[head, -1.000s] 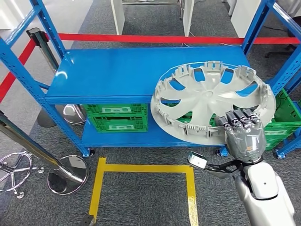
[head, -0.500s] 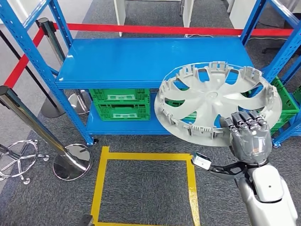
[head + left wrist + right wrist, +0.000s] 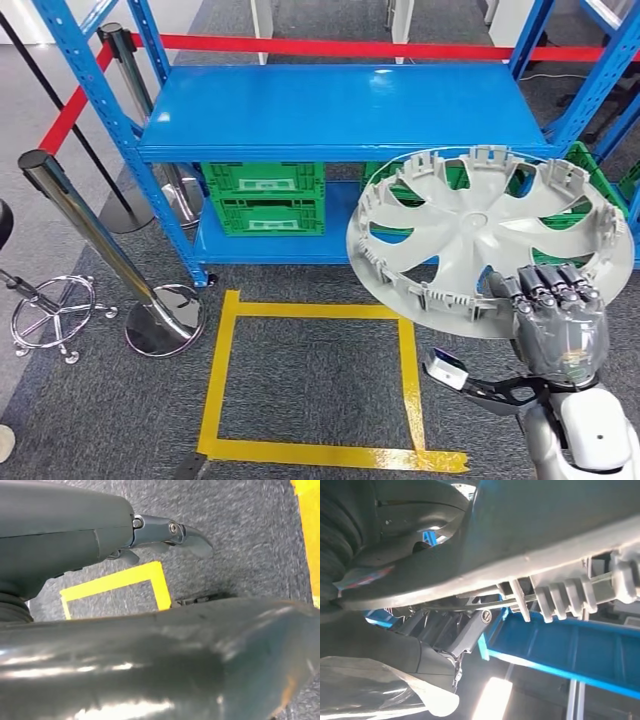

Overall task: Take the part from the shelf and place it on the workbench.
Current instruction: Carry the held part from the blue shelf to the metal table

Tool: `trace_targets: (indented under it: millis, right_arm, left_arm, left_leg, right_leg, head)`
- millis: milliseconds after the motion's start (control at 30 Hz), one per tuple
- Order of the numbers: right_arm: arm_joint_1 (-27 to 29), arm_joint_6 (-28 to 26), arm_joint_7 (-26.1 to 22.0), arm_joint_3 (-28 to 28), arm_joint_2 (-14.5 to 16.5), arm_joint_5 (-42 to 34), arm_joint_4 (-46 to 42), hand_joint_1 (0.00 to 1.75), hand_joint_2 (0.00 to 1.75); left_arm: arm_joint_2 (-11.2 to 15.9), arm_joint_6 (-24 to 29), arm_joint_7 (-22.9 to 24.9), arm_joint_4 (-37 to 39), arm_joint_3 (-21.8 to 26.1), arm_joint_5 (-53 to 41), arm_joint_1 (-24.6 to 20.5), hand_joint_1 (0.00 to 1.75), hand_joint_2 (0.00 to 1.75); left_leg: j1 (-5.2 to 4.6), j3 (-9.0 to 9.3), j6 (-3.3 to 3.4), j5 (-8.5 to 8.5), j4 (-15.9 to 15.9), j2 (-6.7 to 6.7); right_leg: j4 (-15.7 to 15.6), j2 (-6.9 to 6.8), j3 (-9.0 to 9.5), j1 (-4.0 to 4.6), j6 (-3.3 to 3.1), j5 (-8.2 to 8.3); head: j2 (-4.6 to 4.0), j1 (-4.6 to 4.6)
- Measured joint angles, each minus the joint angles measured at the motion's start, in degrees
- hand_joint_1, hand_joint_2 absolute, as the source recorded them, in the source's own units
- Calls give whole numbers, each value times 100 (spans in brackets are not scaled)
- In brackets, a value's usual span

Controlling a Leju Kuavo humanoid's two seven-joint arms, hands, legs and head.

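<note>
Grey hubcap clamped at rim by right hand | off blue shelf | edge-only grip, could tilt and slip

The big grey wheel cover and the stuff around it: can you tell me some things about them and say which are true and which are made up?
1. The right hand holds the wheel cover by its near edge. True.
2. The wheel cover lies flat on the blue shelf. False: it is off the shelf, held up in front of it.
3. Green crates sit on the lower shelf level. True.
4. The tape square on the floor is red. False: it is yellow.
5. A shiny metal post stands left of the tape square. True.
</note>
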Motion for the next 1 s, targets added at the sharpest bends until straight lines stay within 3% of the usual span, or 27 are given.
trace_targets:
  millis: [67,100,133,200,233,267,300,333,367,400,467,500,567,600,633,700,733,767,800,833,900,933,1000]
  right_arm:
    - [52,0,11,-27,44,0,-23,175,175]
    - [84,0,13,-38,60,0,-31,175,175]
    - [111,0,14,-50,69,0,-34,175,175]
    - [136,0,61,-64,84,0,-36,175,175]
    - [137,0,94,-68,84,0,-36,175,175]
    - [140,0,106,-76,84,0,-34,175,175]
    - [146,0,89,-90,84,0,-32,175,175]
    - [157,0,43,-105,84,0,-27,175,175]
    - [170,0,-7,-122,84,0,-20,175,175]
    - [182,0,-43,-133,85,-1,-13,175,175]
    - [199,0,-80,-144,89,-1,-1,175,175]
    - [212,0,-88,-150,91,-1,3,175,175]
    - [245,1,-76,-158,102,0,17,175,175]
    - [263,1,-62,-161,110,0,25,175,175]
    - [279,2,-44,-168,119,0,33,175,175]
    - [307,2,-6,-186,132,1,42,175,175]
    - [314,2,11,-197,135,1,43,175,175]
    - [319,2,22,-203,138,1,43,175,175]
    - [323,2,29,-210,139,1,44,175,175]
    - [329,2,32,-217,139,1,43,175,175]
    - [341,2,35,-232,145,0,42,175,175]
    - [344,2,39,-240,150,0,42,175,175]
    - [336,2,48,-250,162,0,41,175,175]
  left_arm:
    - [4,11,1,1,-1,-2,-6,0,0]
    - [8,16,1,1,-2,-2,-7,0,0]
    - [13,21,1,1,-2,-2,-8,0,0]
    - [17,30,1,0,-5,1,-16,0,0]
    - [17,36,1,1,-13,2,-18,0,0]
    - [17,42,1,2,-23,4,-18,0,0]
    - [20,49,1,2,-36,7,-18,0,0]
    - [24,56,-2,1,-45,19,-19,0,0]
    - [29,58,-7,1,-51,41,-26,0,0]
    - [34,57,-17,-1,-52,76,-33,0,0]
    - [44,51,-48,-4,-45,165,-43,0,0]
    - [50,47,-61,-6,-37,201,-41,0,0]
    - [69,44,-77,-7,-10,234,-13,0,0]
    - [79,44,-80,-6,1,229,9,0,0]
    - [87,44,-84,-6,8,218,34,0,0]
    - [93,45,-88,-5,11,189,57,0,0]
    - [94,46,-91,-6,11,179,59,0,0]
    - [94,47,-94,-6,11,173,57,0,0]
    - [96,48,-98,-6,11,171,54,0,0]
    - [99,48,-102,-6,11,170,53,0,0]
    - [116,47,-104,-7,13,167,47,0,0]
    - [127,46,-106,-7,13,164,40,0,0]
    - [142,46,-108,-7,14,158,24,0,0]
  left_leg:
    - [-16,-107,112,97,-42,18]
    - [-17,-173,174,171,-58,31]
    - [-19,-252,228,253,-75,43]
    - [-52,-440,297,408,-73,50]
    - [-75,-543,309,491,-71,51]
    - [-96,-648,315,574,-67,51]
    - [-112,-756,312,658,-61,52]
    - [-123,-859,305,738,-53,53]
    - [-128,-950,293,812,-39,53]
    - [-141,-1031,275,876,-17,51]
    - [-161,-1142,231,1004,27,49]
    - [-168,-1178,208,1071,34,48]
    - [-163,-1229,154,1143,36,43]
    - [-155,-1255,118,1029,99,38]
    - [-140,-1291,77,785,271,33]
    - [-96,-1380,5,133,914,31]
    - [-76,-1417,-22,-95,1301,32]
    - [-61,-1418,-37,-167,1594,32]
    - [-49,-1370,-44,-130,1761,32]
    - [-43,-1220,-37,15,1689,31]
    - [-51,-709,23,226,1051,23]
    - [-62,-436,65,230,634,18]
    - [-97,-179,130,135,145,11]
  right_leg:
    - [-9,14,-70,-29,75,32]
    - [65,28,-117,-38,95,-110]
    - [246,46,-188,-40,99,-365]
    - [895,75,-341,-28,87,-981]
    - [1249,84,-385,-18,79,-1143]
    - [1501,89,-370,-5,70,-1146]
    - [1593,92,-277,11,52,-1009]
    - [1511,92,-101,28,31,-808]
    - [1240,93,168,46,6,-657]
    - [820,91,533,64,-16,-609]
    - [-19,95,1106,88,-49,-799]
    - [-254,97,1234,100,-63,-882]
    - [-324,88,1165,93,-109,-858]
    - [-319,78,1111,84,-143,-800]
    - [-318,64,1049,72,-182,-732]
    - [-297,47,924,71,-230,-603]
    - [-271,41,845,72,-238,-537]
    - [-232,38,752,73,-234,-479]
    - [-185,36,648,73,-228,-429]
    - [-128,35,532,73,-219,-387]
    - [-28,35,344,79,-191,-325]
    - [9,33,272,83,-168,-288]
    - [26,27,182,78,-108,-196]
  head:
    - [0,-2]
    - [0,8]
    - [0,19]
    - [0,45]
    - [0,50]
    - [0,52]
    - [0,55]
    - [0,55]
    - [0,54]
    - [0,58]
    - [0,62]
    - [0,68]
    - [0,68]
    - [0,68]
    - [0,57]
    - [0,41]
    - [0,33]
    - [0,33]
    - [0,29]
    - [0,27]
    - [0,27]
    - [0,32]
    - [0,33]
